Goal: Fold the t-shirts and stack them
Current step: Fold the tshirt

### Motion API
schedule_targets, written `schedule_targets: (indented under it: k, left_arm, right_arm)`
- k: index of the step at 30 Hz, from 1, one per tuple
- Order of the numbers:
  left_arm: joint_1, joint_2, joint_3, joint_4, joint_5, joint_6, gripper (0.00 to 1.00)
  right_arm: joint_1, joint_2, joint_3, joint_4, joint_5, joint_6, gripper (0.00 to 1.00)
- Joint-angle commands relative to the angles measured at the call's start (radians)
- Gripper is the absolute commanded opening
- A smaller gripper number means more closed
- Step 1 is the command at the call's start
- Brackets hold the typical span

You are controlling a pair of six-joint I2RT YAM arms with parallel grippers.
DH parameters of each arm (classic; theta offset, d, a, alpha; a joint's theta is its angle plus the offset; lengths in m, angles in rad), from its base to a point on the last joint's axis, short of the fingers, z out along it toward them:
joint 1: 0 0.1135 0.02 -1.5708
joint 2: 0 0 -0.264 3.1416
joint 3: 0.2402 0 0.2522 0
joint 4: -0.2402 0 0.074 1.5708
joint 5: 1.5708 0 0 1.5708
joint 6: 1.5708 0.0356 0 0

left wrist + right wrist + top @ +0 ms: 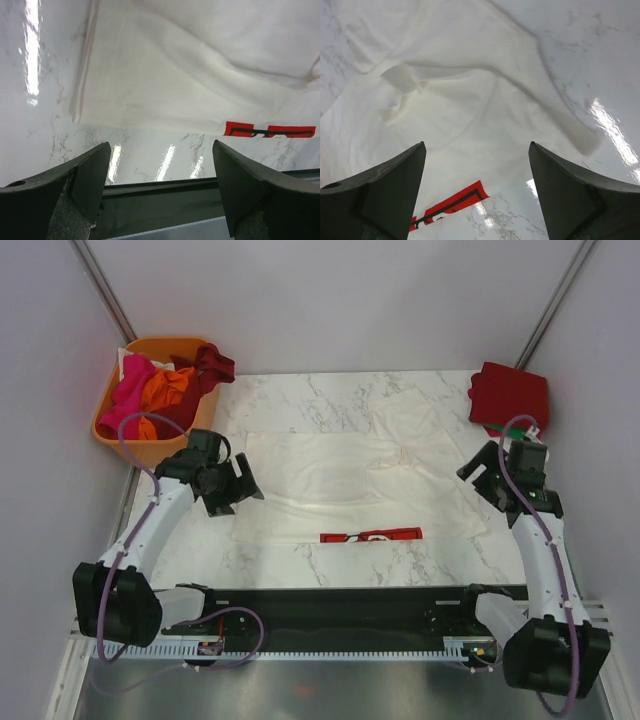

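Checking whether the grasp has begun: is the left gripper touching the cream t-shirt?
Apart. The left wrist view shows the left gripper, jaws open, with a strip of bare table between it and the hem of the cream t-shirt.

Several t-shirts show, among them one cream-white t-shirt (330,485), one red t-shirt (508,393), one pink t-shirt (128,390), one orange t-shirt (165,388), one dark red t-shirt (210,365). One basket (103,410).

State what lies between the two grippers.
The cream t-shirt lies spread out between the left gripper and the right gripper, both open. The top view shows it.
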Motion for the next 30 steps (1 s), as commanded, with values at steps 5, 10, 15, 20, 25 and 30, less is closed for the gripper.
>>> schedule_targets:
  k: [5,10,15,20,25,30]
  left_arm:
    - [0.001,-0.048,0.088,-0.041,-0.006,0.206,0.87]
    - [0.0,-0.072,-0.001,-0.004,0.013,0.177,0.83]
    - [0.0,-0.111,-0.027,0.041,0.035,0.173,0.82]
    - [0.0,-0.109,-0.033,0.056,0.027,0.173,0.82]
    - [0.0,-0.109,-0.034,0.056,0.024,0.17,0.82]
    - [-0.002,-0.106,-0.037,0.061,0.01,0.165,0.82]
  right_arm:
    - [0.422,0.334,0.224,0.076,0.096,-0.086,0.56]
    - [0.496,0.55,0.292,0.11,0.12,-0.107,0.28]
    - [0.539,0.713,0.404,0.099,0.148,-0.141,0.23]
    - [0.542,0.873,0.5,0.107,0.171,-0.158,0.21]
    - [0.516,1.027,0.658,0.072,0.221,-0.168,0.21]
    - [0.498,1.129,0.839,0.052,0.238,-0.173,0.24]
